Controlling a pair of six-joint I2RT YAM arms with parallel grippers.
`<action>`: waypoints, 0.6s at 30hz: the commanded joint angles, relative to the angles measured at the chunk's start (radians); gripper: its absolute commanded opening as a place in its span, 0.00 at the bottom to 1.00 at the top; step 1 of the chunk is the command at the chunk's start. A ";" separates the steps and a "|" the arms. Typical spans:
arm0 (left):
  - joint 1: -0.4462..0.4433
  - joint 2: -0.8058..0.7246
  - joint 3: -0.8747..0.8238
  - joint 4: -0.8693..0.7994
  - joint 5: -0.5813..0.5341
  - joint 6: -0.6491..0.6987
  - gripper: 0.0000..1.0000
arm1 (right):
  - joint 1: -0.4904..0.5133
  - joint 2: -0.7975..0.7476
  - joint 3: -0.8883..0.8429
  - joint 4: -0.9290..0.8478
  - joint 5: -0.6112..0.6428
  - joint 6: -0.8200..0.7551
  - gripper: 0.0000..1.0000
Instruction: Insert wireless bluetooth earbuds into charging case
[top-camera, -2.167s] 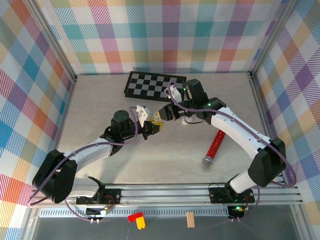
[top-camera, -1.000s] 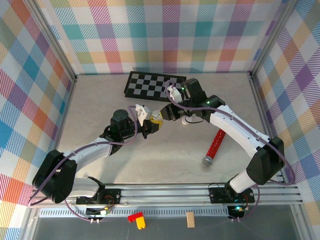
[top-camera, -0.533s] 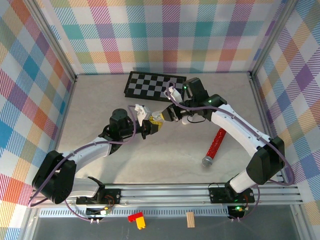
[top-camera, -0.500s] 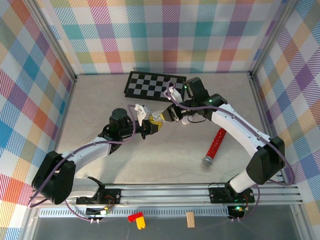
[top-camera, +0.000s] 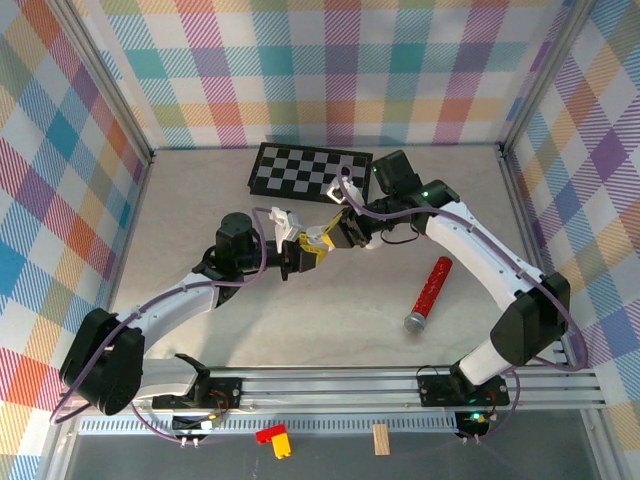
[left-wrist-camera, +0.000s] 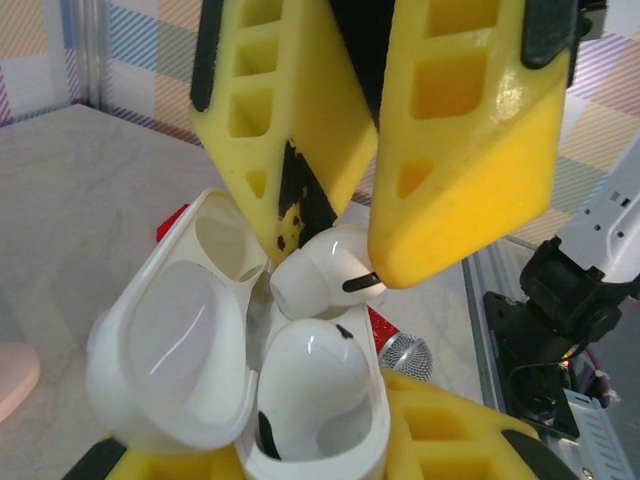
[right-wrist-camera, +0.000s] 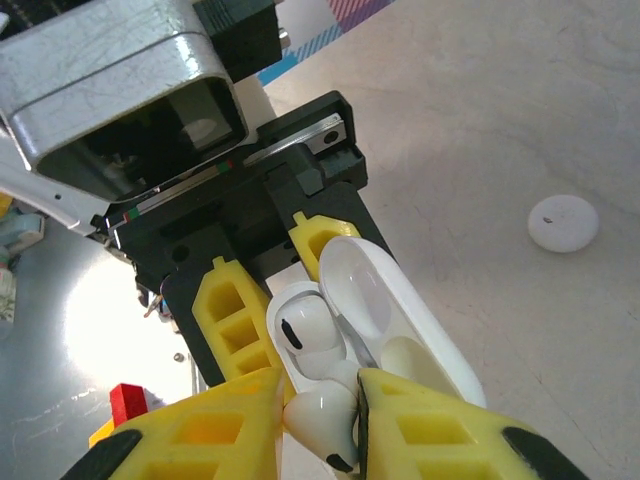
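Fingers first: the right fingers (left-wrist-camera: 445, 225), yellow and ribbed, are clamped on a white earbud (left-wrist-camera: 318, 282), which sits pinched between their two tips. We see this earbud hanging just above the open charging case (right-wrist-camera: 405, 325), over the free bay beside a second earbud (left-wrist-camera: 308, 372) that already sits in the case. Whether the two buds touch we cannot tell. The case's lid is swung back, and its smooth hollow inside faces the right wrist camera.

The left fingers (right-wrist-camera: 236, 322), also yellow, are closed on the lower body of the case from both sides and hold it tilted, off the counter (top-camera: 250, 330).

From above, we find the two arms meeting near the middle of the counter. The left arm (top-camera: 170, 300) reaches in from the left and the right arm (top-camera: 480, 250) bends round from the right. Just behind the meeting point lies a black-and-white chequered board (top-camera: 310, 172), flat on the counter. A red glittery stick (top-camera: 430, 288) with a grey end lies to the right, well apart from the case.

In the right wrist view a small white disc (right-wrist-camera: 563, 222) rests on the counter beyond the case. At the left border of the left wrist view we catch a pale pink rounded edge (left-wrist-camera: 12, 372) — too little of it to name.
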 joint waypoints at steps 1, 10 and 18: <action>0.007 -0.026 0.029 0.015 0.062 0.000 0.00 | -0.008 0.020 0.037 -0.048 -0.066 -0.082 0.24; 0.011 -0.023 0.041 -0.013 0.063 0.023 0.01 | -0.028 0.009 0.065 0.027 0.027 0.031 0.43; 0.012 -0.029 0.028 -0.005 0.039 0.034 0.01 | -0.029 -0.074 0.020 0.106 0.082 0.107 0.50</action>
